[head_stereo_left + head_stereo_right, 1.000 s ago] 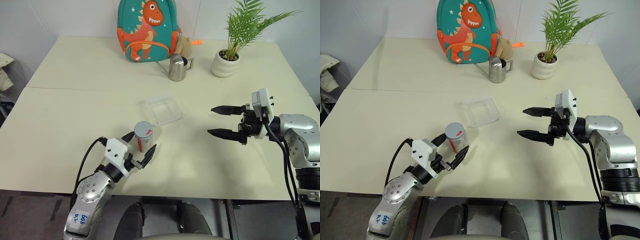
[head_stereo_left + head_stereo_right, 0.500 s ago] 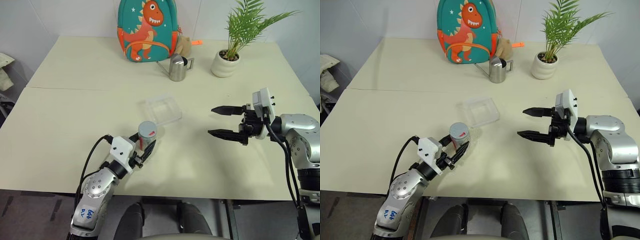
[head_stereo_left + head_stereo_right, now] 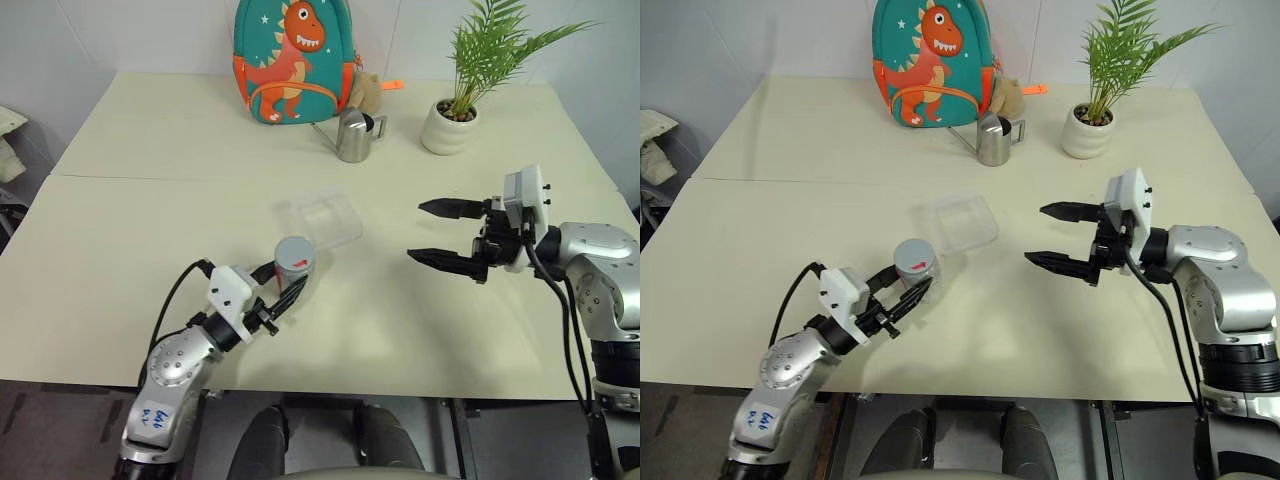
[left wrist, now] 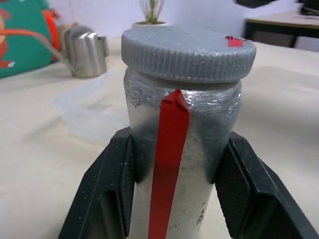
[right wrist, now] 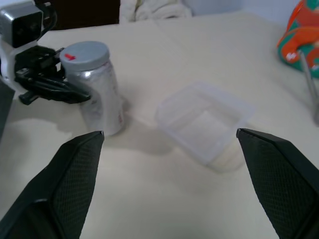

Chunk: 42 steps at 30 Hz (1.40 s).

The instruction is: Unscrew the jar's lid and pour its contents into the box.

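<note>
The silvery jar (image 3: 293, 272) with a red strip down its side stays upright near the table's front, just short of the box (image 3: 322, 217). My left gripper (image 3: 284, 284) is shut on the jar's body, with one black finger (image 4: 112, 184) on each side below the lid (image 4: 188, 52). That grey ribbed lid sits on the jar with a small red mark on top. Whether the base touches the table I cannot tell. The contents are hidden inside. My right gripper (image 3: 415, 231) hovers open to the right and points towards the jar (image 5: 99, 94) and the clear box (image 5: 204, 122).
At the back of the table stand a steel pitcher (image 3: 354, 136), a white plant pot (image 3: 448, 128) with a green plant, and a dinosaur backpack (image 3: 293, 60). The table's front edge (image 3: 330, 392) runs just below both arms.
My left gripper has closed on the jar. My right gripper has shifted left towards the jar and a little upward, still open.
</note>
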{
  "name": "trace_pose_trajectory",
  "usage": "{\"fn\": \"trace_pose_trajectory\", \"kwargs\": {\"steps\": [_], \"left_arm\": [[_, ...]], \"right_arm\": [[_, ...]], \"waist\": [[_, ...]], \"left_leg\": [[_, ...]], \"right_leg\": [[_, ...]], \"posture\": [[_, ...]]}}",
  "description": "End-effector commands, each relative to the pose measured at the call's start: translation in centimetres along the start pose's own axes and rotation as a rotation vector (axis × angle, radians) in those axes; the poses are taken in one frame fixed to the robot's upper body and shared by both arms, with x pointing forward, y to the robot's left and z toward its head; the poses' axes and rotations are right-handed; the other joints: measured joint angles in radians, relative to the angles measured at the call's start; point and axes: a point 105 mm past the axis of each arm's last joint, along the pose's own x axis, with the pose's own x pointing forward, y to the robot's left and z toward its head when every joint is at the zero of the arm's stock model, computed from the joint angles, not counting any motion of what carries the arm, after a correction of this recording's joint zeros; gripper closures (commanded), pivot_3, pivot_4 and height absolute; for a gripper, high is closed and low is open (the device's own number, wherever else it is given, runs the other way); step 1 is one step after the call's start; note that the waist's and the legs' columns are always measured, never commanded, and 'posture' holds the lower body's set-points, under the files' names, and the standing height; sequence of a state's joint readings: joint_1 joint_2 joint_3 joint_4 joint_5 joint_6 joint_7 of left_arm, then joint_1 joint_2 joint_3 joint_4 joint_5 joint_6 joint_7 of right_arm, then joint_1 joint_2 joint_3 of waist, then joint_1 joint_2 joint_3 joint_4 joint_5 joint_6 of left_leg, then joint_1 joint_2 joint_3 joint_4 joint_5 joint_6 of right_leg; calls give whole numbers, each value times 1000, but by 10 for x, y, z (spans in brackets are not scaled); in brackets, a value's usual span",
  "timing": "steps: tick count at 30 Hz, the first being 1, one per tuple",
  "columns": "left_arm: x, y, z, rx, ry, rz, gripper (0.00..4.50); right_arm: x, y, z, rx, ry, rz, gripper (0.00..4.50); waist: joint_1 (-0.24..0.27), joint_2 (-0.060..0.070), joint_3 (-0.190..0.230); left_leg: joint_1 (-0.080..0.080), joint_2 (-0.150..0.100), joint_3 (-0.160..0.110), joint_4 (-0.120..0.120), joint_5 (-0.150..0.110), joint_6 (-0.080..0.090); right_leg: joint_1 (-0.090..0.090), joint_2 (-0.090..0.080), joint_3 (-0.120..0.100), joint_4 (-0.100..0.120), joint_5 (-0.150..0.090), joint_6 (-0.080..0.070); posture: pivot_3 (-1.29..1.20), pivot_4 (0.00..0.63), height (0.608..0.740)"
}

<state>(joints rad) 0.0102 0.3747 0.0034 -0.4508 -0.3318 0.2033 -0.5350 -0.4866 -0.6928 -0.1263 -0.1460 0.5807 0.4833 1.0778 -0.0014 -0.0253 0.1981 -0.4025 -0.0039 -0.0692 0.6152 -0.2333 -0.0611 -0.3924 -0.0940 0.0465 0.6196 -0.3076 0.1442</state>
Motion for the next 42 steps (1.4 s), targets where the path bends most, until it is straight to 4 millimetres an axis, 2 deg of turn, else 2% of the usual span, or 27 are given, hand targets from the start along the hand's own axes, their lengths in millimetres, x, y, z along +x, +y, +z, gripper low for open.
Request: {"fn": "trace_pose_trajectory", "kwargs": {"steps": [1, 8, 12, 19, 28, 34, 42], "left_arm": [[-2, 2, 20, -6, -50, -110, 2662], [5, 24, 30, -13, 23, -249, 2662], [11, 28, 37, 7, 59, -342, 2662], [24, 36, 55, -19, 30, -416, 2662], [27, 33, 62, -6, 31, -482, 2662], [25, 35, 61, -3, 43, -480, 2662], [26, 39, 66, 5, 37, -479, 2662]], "right_arm": [[13, 9, 25, -17, -87, -42, 0], [37, 32, 40, 37, -123, -109, 0], [47, 46, 58, 21, -174, -113, 0], [73, 59, 68, 19, -182, -152, 0], [96, 65, 74, 32, -192, -190, 0], [104, 74, 74, 47, -191, -162, 0], [108, 75, 68, 54, -160, -160, 0]], "waist": [[0, 0, 0], [1, 0, 0], [-4, 0, 0], [-7, 0, 0], [-11, 0, 0], [-17, 0, 0], [-26, 0, 0]], "left_leg": [[0, 0, 0, 0, 0, 0], [-1, 0, -1, 0, 0, 0], [-1, 0, -2, 0, 0, 0], [-1, 1, -2, -2, 0, 0], [-2, 1, -2, -2, 0, 0], [-2, 1, -2, -2, 0, 0], [-2, 1, -2, -3, 0, 0]], "right_leg": [[0, 0, 0, 0, 0, 0], [0, 0, -1, 0, 0, 0], [-1, 0, -1, 1, 0, -1], [-3, 1, -1, 2, -1, -1], [-3, 1, -1, 2, -1, -1], [-3, 1, -1, 2, -1, -1], [-3, 1, -1, 2, -1, -1]], "posture": [[0, 150, 740], [0, 150, 740], [0, 150, 740], [0, 150, 740], [0, 150, 740], [0, 150, 740], [0, 150, 740]]}}
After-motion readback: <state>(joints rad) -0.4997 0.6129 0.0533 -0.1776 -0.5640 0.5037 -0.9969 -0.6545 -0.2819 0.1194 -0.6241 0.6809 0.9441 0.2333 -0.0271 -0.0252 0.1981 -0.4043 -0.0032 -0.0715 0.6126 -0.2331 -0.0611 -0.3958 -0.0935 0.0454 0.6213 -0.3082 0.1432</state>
